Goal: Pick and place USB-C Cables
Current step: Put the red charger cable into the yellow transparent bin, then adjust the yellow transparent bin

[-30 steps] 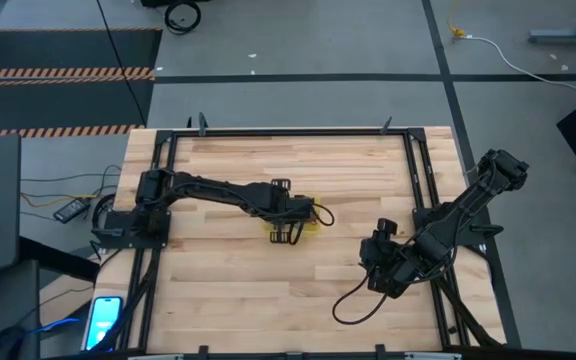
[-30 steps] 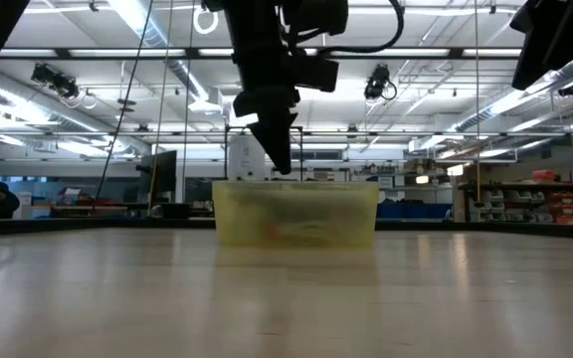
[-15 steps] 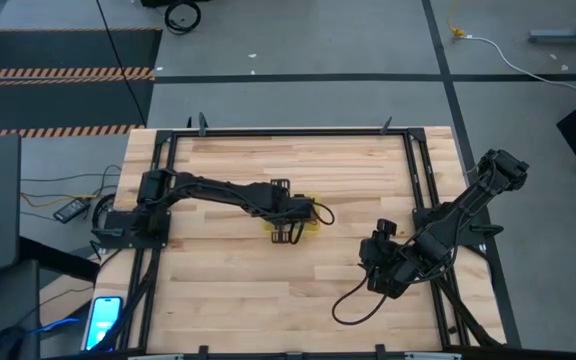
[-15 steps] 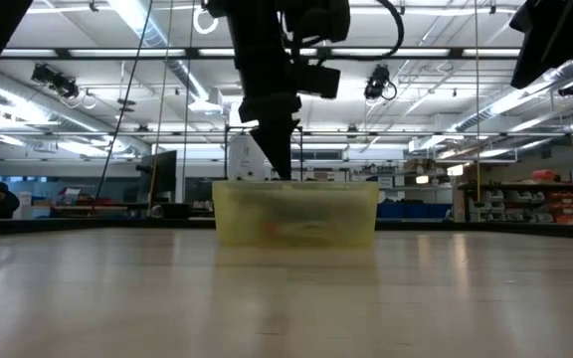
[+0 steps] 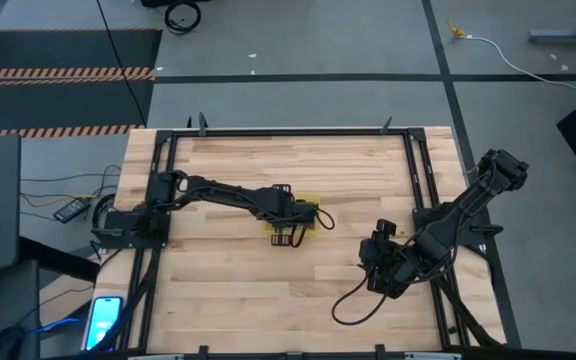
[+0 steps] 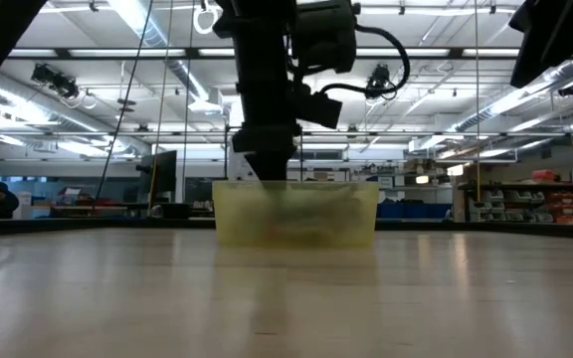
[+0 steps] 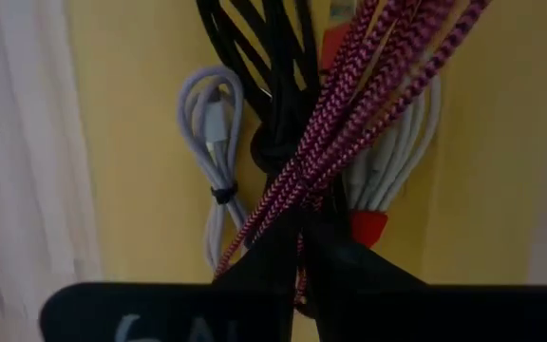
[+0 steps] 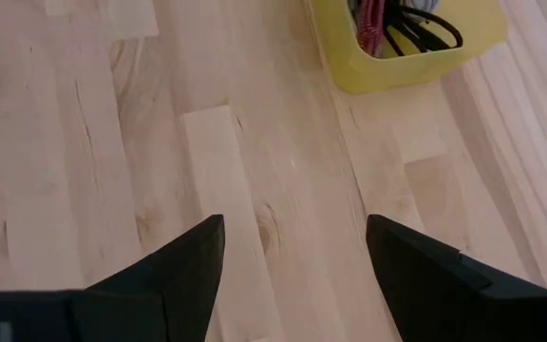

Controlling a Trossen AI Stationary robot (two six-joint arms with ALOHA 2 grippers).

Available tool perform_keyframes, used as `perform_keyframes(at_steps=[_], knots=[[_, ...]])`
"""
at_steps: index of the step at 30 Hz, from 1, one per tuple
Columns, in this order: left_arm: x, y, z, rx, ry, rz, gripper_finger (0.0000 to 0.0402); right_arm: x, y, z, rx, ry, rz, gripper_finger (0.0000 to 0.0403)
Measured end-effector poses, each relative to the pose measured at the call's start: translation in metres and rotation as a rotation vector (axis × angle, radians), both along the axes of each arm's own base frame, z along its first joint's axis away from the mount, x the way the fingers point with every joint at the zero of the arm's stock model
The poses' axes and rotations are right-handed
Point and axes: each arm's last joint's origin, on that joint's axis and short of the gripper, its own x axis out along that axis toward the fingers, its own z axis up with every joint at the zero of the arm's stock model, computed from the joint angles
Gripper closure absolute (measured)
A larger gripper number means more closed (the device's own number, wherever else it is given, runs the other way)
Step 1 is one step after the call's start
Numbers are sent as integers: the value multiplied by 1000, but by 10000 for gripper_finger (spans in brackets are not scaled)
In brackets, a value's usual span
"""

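A yellow bin stands at the table's middle; it also shows in the low view. In it lie the magenta-red cable, the black cable, the pale grey cable and the white cable. My left gripper reaches down into the bin and is shut but empty over the magenta-red cable. My right gripper is open and empty above bare table, toward the right edge. My left gripper has no strands of the magenta-red cable between its two fingertips. The fingers come from above, pointing down into the bin. The cable's strands run away from the fingertips across the black and white cables in the bin.
Black frame rails run along the table's edges. A thick black cord loops above the table from my right arm. A phone lies off the table's near left corner.
My left gripper has gone down, its fingers dipping below the yellow bin's rim. The right arm has kept still.
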Motion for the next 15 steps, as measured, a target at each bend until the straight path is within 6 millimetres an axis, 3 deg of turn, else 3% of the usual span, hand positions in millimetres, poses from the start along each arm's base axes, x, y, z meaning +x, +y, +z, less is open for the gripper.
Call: perform_keyframes(at_steps=[9, 15], knots=[[-14, 2, 48, 41, -114, 35, 375, 2, -2, 0, -4, -1, -4, 139], [-29, -1, 78, 41, -159, 36, 375, 5, -8, 2, -122, -61, -28, 139]])
